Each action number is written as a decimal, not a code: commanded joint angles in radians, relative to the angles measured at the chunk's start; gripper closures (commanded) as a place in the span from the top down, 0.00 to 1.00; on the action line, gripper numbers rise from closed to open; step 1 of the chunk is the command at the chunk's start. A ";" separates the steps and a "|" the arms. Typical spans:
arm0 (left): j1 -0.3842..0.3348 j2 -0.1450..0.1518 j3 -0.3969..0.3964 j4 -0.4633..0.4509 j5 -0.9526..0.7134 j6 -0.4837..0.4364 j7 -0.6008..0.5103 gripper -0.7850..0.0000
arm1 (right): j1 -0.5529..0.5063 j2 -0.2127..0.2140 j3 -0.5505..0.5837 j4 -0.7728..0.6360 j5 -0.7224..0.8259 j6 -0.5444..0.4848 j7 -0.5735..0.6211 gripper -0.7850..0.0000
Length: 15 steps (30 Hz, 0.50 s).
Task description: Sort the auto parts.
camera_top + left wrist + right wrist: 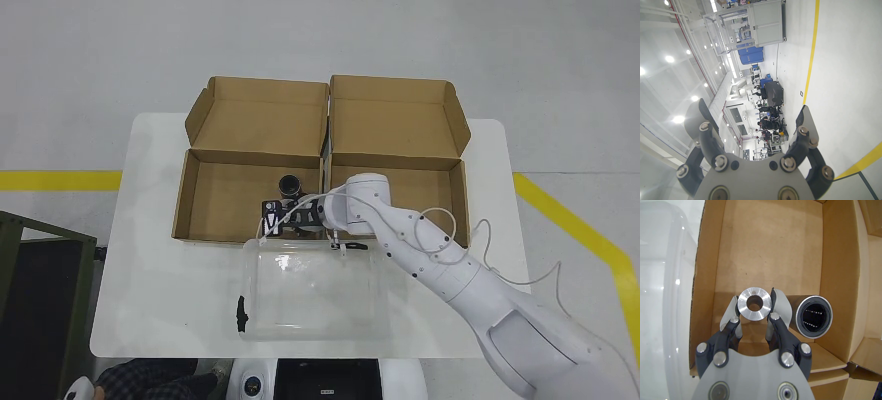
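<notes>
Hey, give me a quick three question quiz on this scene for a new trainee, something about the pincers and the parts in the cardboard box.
1. True or false: the right pincer is shut on the ring.
2. What lies beside the ring in the box? A) a spring B) a bearing C) a bolt
3. Fill in: the left pincer is ____ and holds nothing.
Key: 1 true; 2 B; 3 open.
</notes>
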 commanded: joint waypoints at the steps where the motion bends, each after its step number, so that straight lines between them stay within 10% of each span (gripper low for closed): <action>1: 0.000 0.000 0.000 0.000 0.000 0.000 0.000 1.00 | 0.001 -0.003 0.000 0.006 -0.001 -0.001 0.000 0.27; 15: 0.000 0.000 0.000 0.000 0.000 0.000 0.000 1.00 | 0.005 -0.017 0.008 0.024 -0.010 -0.014 -0.006 0.39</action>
